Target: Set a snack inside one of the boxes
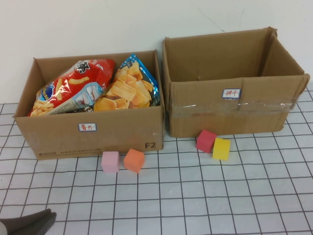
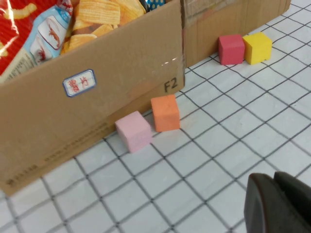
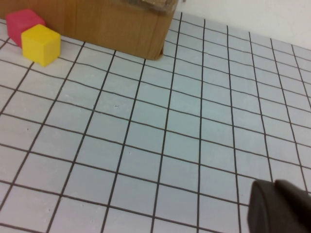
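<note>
Red snack bag [image 1: 73, 85] lies diagonally in left box [image 1: 88, 132], long axis toward back-right corner. Left gripper [image 1: 36, 221] (table's near-left corner) closed, empty; right gripper [image 3: 282, 208] apparently likewise.

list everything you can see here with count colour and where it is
cardboard boxes: 2, brown, side by side at the back of the table; left box, right box
snack bags: 2, one red, one blue with orange chips, both in the left box
box labels: 2, white with red writing, one on each box front
pink cube: 1, in front of the left box
orange cube: 1, beside the pink one
red cube: 1, in front of the right box
yellow cube: 1, touching the red one
table: 1, white with black grid
left gripper: 1, dark, shut, near left edge
right gripper: 1, dark, shut, over bare table right of the boxes
</note>
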